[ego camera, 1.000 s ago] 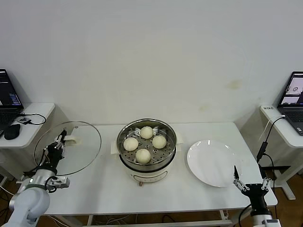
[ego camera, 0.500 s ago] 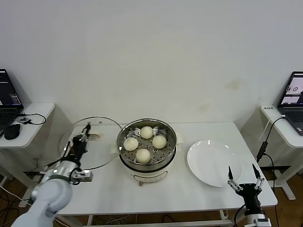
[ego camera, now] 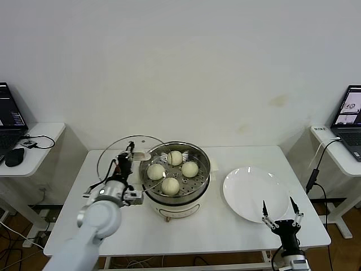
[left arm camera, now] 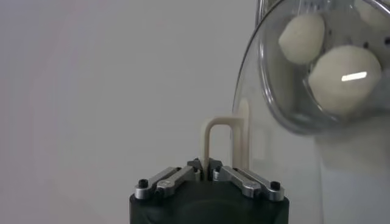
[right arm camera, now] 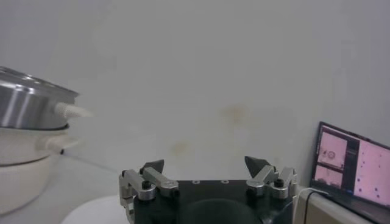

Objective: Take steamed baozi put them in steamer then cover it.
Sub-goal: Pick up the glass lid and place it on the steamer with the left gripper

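Several cream-white baozi (ego camera: pixel 170 185) sit in the shiny steamer (ego camera: pixel 202 161) on its cream pot base (ego camera: pixel 169 212) at mid-table. My left gripper (ego camera: pixel 127 156) is shut on the cream handle (left arm camera: pixel 217 139) of the glass cover (ego camera: pixel 113 158). The cover hangs tilted at the steamer's left side, its edge overlapping the left rim. In the left wrist view, baozi (left arm camera: pixel 343 76) show through the cover's glass (left arm camera: pixel 286 131). My right gripper (ego camera: pixel 280 218) stands open and empty at the table's front right, just in front of the plate; the right wrist view shows its fingers (right arm camera: pixel 204 165) spread wide.
An empty white plate (ego camera: pixel 254 195) lies right of the steamer. Side tables carry a laptop (ego camera: pixel 10 116) and a mouse (ego camera: pixel 14 156) on the left and a laptop (ego camera: pixel 351 113) on the right. A cable (ego camera: pixel 316 169) hangs off the table's right edge.
My left gripper has carried the cover rightward from beyond the table's left edge to the steamer's left rim. The right gripper has drifted a little left along the front edge.
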Available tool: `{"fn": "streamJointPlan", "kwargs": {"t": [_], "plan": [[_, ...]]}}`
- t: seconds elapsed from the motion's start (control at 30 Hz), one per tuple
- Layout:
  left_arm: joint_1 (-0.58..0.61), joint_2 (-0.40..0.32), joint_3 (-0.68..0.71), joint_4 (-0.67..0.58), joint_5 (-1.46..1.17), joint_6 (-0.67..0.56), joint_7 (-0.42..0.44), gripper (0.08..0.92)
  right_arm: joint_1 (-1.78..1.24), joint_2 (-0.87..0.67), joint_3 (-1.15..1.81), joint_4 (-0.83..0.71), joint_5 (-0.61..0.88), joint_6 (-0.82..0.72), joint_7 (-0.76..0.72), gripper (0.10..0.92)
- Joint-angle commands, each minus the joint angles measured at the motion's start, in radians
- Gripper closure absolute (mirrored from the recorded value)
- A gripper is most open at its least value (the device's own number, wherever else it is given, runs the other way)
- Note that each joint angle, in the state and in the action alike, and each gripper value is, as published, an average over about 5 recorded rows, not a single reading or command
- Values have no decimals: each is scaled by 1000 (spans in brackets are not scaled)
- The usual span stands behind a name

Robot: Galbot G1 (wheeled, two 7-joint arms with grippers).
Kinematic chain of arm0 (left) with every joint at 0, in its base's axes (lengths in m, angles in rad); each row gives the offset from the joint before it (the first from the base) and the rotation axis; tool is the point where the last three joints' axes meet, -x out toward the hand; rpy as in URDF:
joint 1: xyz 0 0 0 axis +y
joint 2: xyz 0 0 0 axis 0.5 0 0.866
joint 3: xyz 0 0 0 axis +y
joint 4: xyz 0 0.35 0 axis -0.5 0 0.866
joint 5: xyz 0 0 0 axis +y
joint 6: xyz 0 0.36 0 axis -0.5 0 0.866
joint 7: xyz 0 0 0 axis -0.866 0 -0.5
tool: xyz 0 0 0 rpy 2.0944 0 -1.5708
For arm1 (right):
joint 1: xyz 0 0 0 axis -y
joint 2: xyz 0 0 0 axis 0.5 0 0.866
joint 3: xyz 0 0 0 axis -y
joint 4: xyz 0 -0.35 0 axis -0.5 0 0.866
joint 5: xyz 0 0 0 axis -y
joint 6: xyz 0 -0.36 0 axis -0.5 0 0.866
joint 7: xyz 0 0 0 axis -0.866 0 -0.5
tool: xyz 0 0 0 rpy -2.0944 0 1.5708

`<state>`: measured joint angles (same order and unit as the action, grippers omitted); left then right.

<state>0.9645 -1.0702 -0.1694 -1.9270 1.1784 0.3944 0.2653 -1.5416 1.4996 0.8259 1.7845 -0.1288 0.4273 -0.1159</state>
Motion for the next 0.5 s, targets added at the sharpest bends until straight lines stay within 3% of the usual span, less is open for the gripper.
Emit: {"fn": "streamJointPlan", "kwargs": {"t": [0.03,0.2,0.5], "plan": [[-99,-240,113,72,186,66,97,861,7,11,-24,-18,-42,1,3,203],[-95,-310,142,104,217,66,90,861,7,6,-23,-27,-44,4,3,203],[-108,-372,176,173,247,61,75,861,2,10,-30,-28,-34,-1,0,203]]}}
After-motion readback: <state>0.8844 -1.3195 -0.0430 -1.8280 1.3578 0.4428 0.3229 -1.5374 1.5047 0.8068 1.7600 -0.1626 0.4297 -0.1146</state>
